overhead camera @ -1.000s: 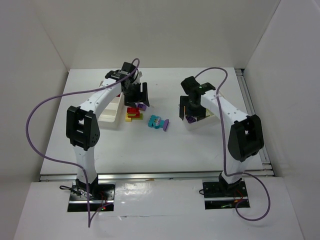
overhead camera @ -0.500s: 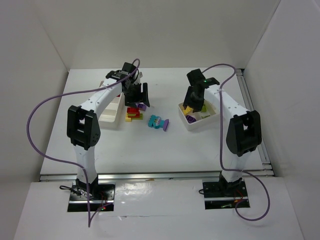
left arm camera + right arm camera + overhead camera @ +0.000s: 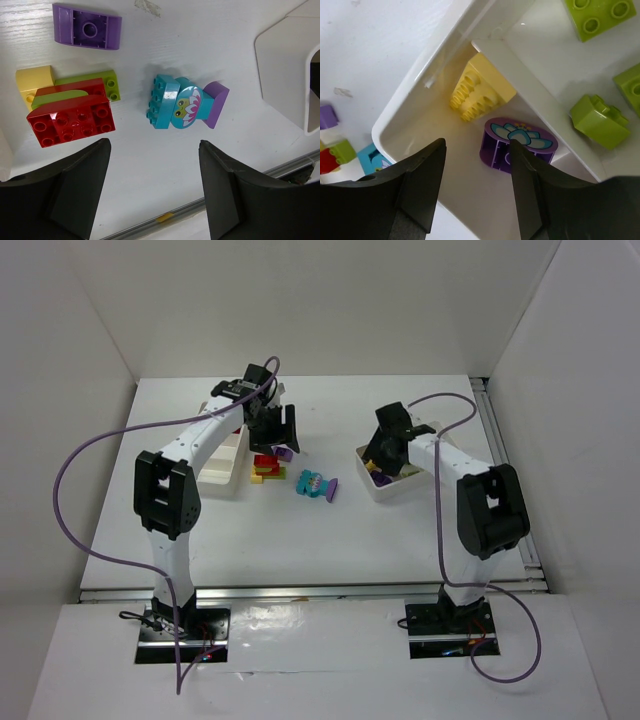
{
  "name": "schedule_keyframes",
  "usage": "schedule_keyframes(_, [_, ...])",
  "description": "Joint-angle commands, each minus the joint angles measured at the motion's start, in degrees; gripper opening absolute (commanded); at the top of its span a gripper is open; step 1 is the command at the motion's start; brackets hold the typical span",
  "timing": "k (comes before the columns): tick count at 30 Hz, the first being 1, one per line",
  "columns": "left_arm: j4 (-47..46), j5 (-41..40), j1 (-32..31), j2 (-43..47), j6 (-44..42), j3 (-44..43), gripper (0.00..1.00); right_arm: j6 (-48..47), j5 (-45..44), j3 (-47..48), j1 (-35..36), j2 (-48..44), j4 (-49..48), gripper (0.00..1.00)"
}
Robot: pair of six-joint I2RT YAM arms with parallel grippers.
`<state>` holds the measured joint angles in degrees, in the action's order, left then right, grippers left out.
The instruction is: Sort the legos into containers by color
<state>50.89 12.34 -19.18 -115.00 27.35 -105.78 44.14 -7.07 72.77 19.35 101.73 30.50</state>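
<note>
Since second ago: your right arm (image 3: pixel 440 450) sank lower over right tray (image 3: pixel 427 75); left arm (image 3: pixel 195 445) stayed put. Near you, bare table (image 3: pixel 300 540), lots of room. Left gripper (image 3: pixel 154 144) open, empty, above red brick (image 3: pixel 70 120) and cyan brick (image 3: pixel 180 102). Right gripper (image 3: pixel 476 150) open, empty, above yellow brick (image 3: pixel 482 87) and purple round brick (image 3: pixel 520 140), close to tray wall.

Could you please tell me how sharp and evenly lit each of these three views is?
Top external: even, soft light, faint shadows, no glare. Left wrist: the red studded plastic brick is crisp, the left gripper dark and soft-edged. Right wrist: a glare streak on the white plastic tray's rim; the yellow sloped plastic brick tints the wall beside it.
</note>
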Motion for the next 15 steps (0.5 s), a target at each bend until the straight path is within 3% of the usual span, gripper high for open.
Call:
schedule_keyframes(1, [0.1,0.2,0.5,0.0,0.2,-2.2,0.82,3.0,-2.4,-3.9,-0.5,-5.6,-9.7,0.61])
schedule_keyframes(6, [0.1,0.2,0.5,-0.6,0.2,-2.8,0.82,4.4,-5.2,-6.4,-0.5,-5.6,-12.7,0.61])
schedule_keyframes(15, [0.1,0.8,0.5,-1.1,0.2,-2.8,0.82,4.4,-7.7,-12.6,0.1,-7.1,-23.1,0.52])
